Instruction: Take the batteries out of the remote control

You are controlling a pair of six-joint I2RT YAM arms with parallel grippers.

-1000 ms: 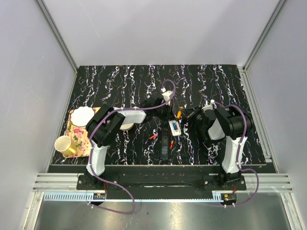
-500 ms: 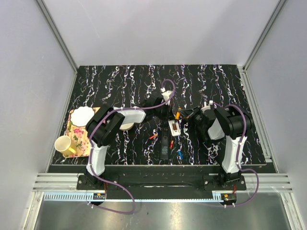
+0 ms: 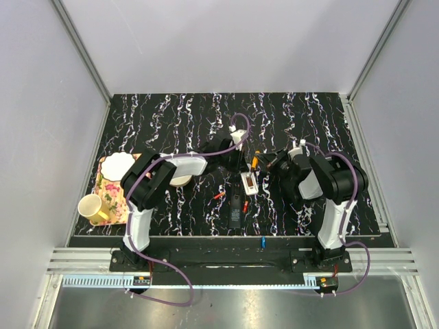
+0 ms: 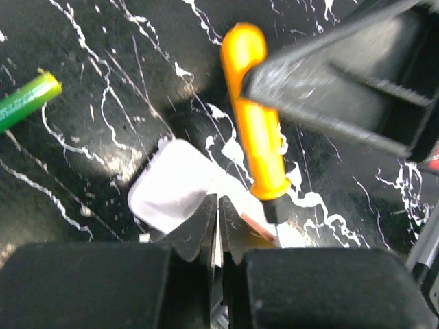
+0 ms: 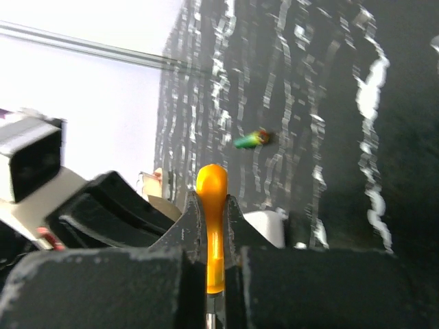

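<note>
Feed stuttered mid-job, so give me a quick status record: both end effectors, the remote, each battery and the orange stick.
left end effector: shut, holding nothing, its tips at the remote control
right end effector: shut on the orange stick
orange stick tip: down at the remote control
blue battery: out, lying at the near edge of the table, well apart from the remote control
green battery: out, lying on the table beside the remote control, not touching it
</note>
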